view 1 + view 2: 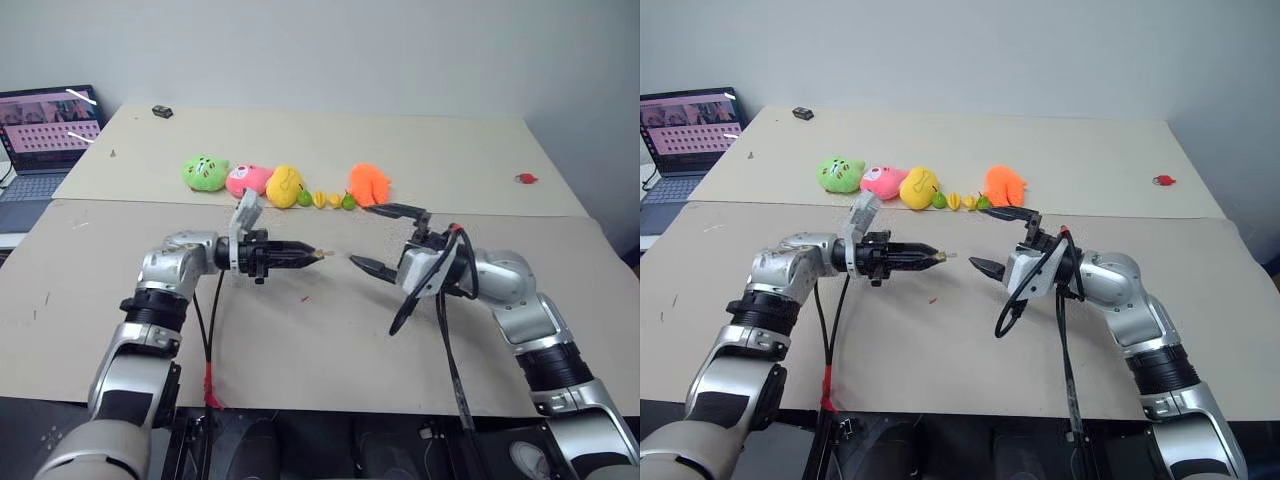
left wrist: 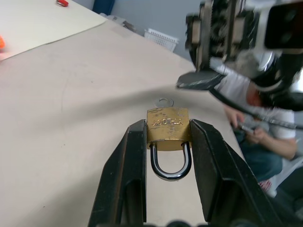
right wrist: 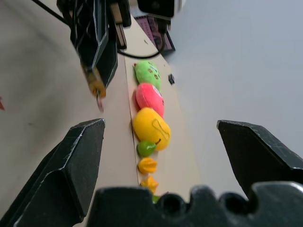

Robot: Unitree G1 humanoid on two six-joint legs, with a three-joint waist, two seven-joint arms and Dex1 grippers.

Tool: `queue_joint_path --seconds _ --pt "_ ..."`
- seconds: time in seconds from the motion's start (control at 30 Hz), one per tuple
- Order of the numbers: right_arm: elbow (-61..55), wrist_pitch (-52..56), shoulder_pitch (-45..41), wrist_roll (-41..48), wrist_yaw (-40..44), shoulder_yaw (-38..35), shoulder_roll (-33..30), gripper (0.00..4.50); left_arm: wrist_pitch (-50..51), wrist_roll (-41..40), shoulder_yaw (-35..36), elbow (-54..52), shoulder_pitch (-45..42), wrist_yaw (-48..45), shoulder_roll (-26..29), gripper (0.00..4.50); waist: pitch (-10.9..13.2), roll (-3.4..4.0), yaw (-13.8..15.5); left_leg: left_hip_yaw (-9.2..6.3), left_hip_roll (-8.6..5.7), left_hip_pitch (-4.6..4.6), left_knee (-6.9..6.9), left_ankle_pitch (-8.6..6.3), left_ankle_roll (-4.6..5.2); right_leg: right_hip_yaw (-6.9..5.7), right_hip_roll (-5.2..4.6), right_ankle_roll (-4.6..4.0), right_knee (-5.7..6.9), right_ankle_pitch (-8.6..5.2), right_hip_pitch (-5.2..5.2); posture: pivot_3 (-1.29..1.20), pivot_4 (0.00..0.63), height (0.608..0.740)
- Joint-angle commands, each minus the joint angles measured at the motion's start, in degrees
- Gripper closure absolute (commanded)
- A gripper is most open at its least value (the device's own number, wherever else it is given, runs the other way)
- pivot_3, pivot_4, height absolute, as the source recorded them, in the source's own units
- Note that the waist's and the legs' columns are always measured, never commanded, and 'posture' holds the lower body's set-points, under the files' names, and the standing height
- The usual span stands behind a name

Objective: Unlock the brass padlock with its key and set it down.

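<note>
- My left gripper (image 2: 166, 142) squeezes the brass padlock (image 2: 167, 128); its key (image 2: 164, 101) sticks out.
- My right gripper (image 1: 383, 238) is wide open, empty.
- Next, I think: pinch and turn that key.

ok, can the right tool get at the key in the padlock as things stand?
Probably yes. The left tool holds the brass padlock with the key end pointing toward the right tool, which is wide open, with only open air between them.

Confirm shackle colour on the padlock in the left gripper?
Dark silvery metal shackle on the brass padlock; clearest in the left wrist view.
</note>
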Motion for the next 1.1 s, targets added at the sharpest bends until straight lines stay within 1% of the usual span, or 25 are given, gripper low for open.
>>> queue_joint_path --seconds 0.03,0.17,0.33,0.5,0.63,0.77,0.8,0.93,1.1 --pt "-3.0 -2.7 1.6 -0.4 0.9 2.0 -0.2 0.00 -1.1 -0.6 -0.2 -4.4 0.7 -1.7 -0.1 3.68 0.0 0.00 0.0 0.00 0.00 -0.01 0.00 0.00 0.00 0.00 0.00 0.00 0.00 0.00 0.00 0.00 0.150 0.722" --pt "-1.4 -6.1 1.5 -3.7 -0.2 3.1 -0.5 0.00 0.3 -1.0 -0.1 -5.4 1.1 -2.0 -0.2 3.68 0.0 0.00 0.0 0.01 -0.01 0.00 0.01 0.00 0.00 0.00 -0.01 0.00 0.02 0.00 0.00 0.00 0.150 0.722" --pt "5.5 -11.1 -0.7 -8.1 -3.0 3.2 -0.9 0.00 4.6 -2.7 0.4 -7.2 0.5 -1.2 -0.6 3.68 0.0 0.00 0.0 0.01 -0.01 0.05 0.01 0.00 0.00 0.00 0.00 0.01 0.02 0.00 0.03 0.00 0.150 0.722" --pt "9.2 -12.4 -4.9 -7.4 -3.6 2.0 -1.4 0.00 7.1 -2.9 0.1 -8.6 0.6 -1.7 0.4 3.68 0.0 0.00 -0.1 0.01 0.00 0.03 0.01 0.00 0.00 0.00 0.00 0.00 0.02 0.00 0.01 0.00 0.150 0.722" --pt "9.5 -12.8 -6.0 -7.1 -3.5 2.5 -1.2 0.00 7.6 -3.0 0.5 -8.7 0.6 -1.0 0.1 3.68 0.0 0.00 -0.2 0.00 0.01 0.05 0.00 0.00 0.00 0.00 0.01 -0.01 0.02 0.00 0.02 0.00 0.150 0.722" --pt "9.5 -12.8 -6.5 -6.4 -3.2 2.4 -1.4 1.09 7.4 -2.9 0.5 -8.7 0.7 -0.9 0.0 3.68 0.0 0.00 -0.2 0.01 -0.01 0.03 0.00 0.00 0.00 0.00 -0.01 -0.01 0.02 0.00 0.03 0.00 0.150 0.722" --pt "9.4 -12.8 -6.4 -6.1 -3.0 2.4 -1.5 1.48 7.3 -2.9 0.5 -8.6 0.7 -0.9 0.0 3.68 0.0 0.00 -0.1 0.01 -0.01 0.04 0.01 0.00 0.00 0.00 -0.01 -0.01 0.02 0.00 0.02 0.00 0.150 0.722" --pt "9.3 -12.5 -6.2 -5.9 -2.5 2.7 -1.4 2.82 7.2 -2.9 0.7 -8.0 0.1 -0.4 -0.5 3.68 0.0 0.00 -0.2 0.00 -0.01 0.04 0.00 0.00 0.00 0.00 0.00 -0.01 0.02 0.00 0.02 0.00 0.150 0.722" --pt "8.6 -12.3 -5.9 -5.1 -1.9 2.7 -1.6 2.82 7.4 -3.1 1.0 -7.8 -0.2 0.1 -0.9 3.68 0.0 0.00 -0.1 0.00 -0.01 0.04 0.00 0.00 0.00 0.00 0.00 -0.01 0.02 0.00 0.02 0.00 0.150 0.722"
